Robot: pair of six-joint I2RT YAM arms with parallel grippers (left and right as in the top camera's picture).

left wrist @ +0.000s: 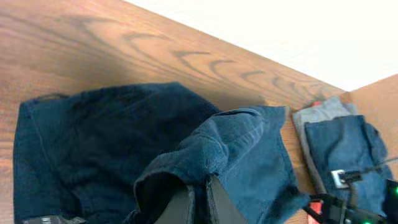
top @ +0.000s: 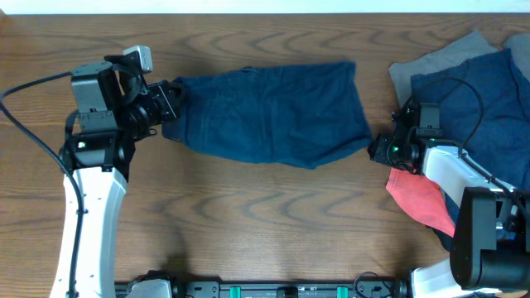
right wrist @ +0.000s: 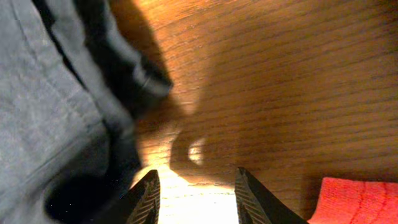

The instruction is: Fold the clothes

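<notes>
4 garments: 1 navy shorts [top: 265, 116], 1 navy garment [top: 489, 99], 1 grey garment [top: 451, 54], 1 red garment [top: 418, 199]

Navy shorts [top: 269, 112] spread, left pincer [top: 175, 102] at edge

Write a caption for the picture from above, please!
Left tool pinches one end of the blue shorts above the table; right tool sits at the other end, beside a pile of clothes.

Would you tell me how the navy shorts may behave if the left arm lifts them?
Probably floppy: the shorts bunch into a soft fold at the left gripper, so the rest would likely hang and drag. They look light but wrinkle easily, judging by the creases. No rolling or tipping seems likely; one end is held up off the table.
</notes>
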